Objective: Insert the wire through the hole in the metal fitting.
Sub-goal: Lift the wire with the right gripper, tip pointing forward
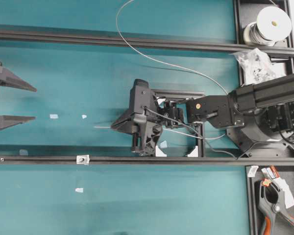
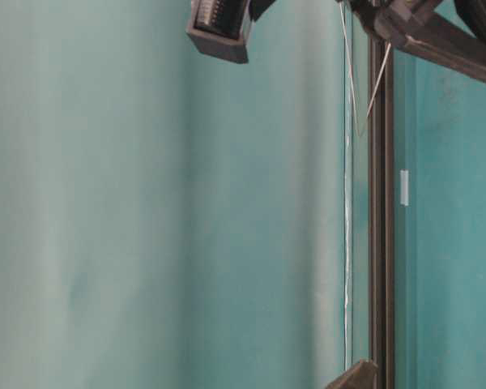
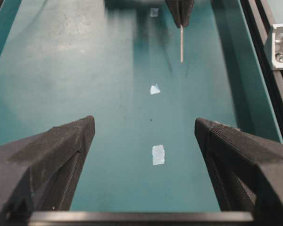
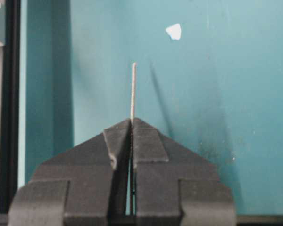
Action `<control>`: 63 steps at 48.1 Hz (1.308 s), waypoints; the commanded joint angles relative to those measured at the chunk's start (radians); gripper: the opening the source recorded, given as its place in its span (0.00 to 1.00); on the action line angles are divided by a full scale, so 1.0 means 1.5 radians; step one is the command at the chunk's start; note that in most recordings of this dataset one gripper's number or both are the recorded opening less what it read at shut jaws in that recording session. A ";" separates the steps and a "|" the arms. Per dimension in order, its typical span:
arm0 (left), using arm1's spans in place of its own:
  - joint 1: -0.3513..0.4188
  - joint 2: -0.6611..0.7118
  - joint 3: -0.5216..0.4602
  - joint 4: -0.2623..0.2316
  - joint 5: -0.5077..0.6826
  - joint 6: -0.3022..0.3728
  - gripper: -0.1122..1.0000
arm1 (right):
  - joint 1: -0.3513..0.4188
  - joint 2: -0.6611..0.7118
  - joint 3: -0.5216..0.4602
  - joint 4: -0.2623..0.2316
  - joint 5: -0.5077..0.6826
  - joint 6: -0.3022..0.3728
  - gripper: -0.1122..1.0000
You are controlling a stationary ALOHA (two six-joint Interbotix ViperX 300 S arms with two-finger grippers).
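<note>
The wire (image 1: 152, 59) is thin and silver-grey and curves across the teal mat from the spool at the back right. My right gripper (image 1: 112, 126) is at mid-table, shut on the wire near its end. A short straight free end (image 4: 133, 89) sticks out past the closed fingertips (image 4: 144, 136). It points left, toward my left gripper (image 1: 32, 104). The left gripper (image 3: 145, 127) stands wide open at the far left edge, with nothing between its fingers (image 3: 61, 146). The metal fitting (image 1: 81, 159) is a small shiny bracket on the near black rail (image 1: 152, 160). It lies left of and nearer than the wire's tip, also at the right of the left wrist view (image 3: 280, 44).
A second black rail (image 1: 137, 43) crosses the back. The wire spool (image 1: 272, 24) and a bag of small parts (image 1: 255, 63) lie at the back right. An orange-and-black clamp (image 1: 277, 208) lies at the front right. Small white tape scraps (image 1: 54, 116) (image 3: 158, 154) dot the mat.
</note>
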 commanded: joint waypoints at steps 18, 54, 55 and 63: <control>0.002 -0.012 -0.006 -0.001 -0.002 0.001 0.79 | 0.000 -0.092 -0.004 -0.001 0.017 -0.024 0.10; 0.003 -0.032 0.001 -0.005 -0.006 -0.003 0.79 | -0.003 -0.188 0.013 -0.003 0.090 -0.041 0.10; 0.003 -0.032 0.001 -0.005 -0.007 -0.005 0.79 | -0.001 -0.188 0.015 -0.002 0.086 -0.041 0.10; -0.001 -0.032 0.018 -0.006 -0.033 -0.028 0.79 | 0.021 -0.189 0.044 0.013 0.031 -0.039 0.10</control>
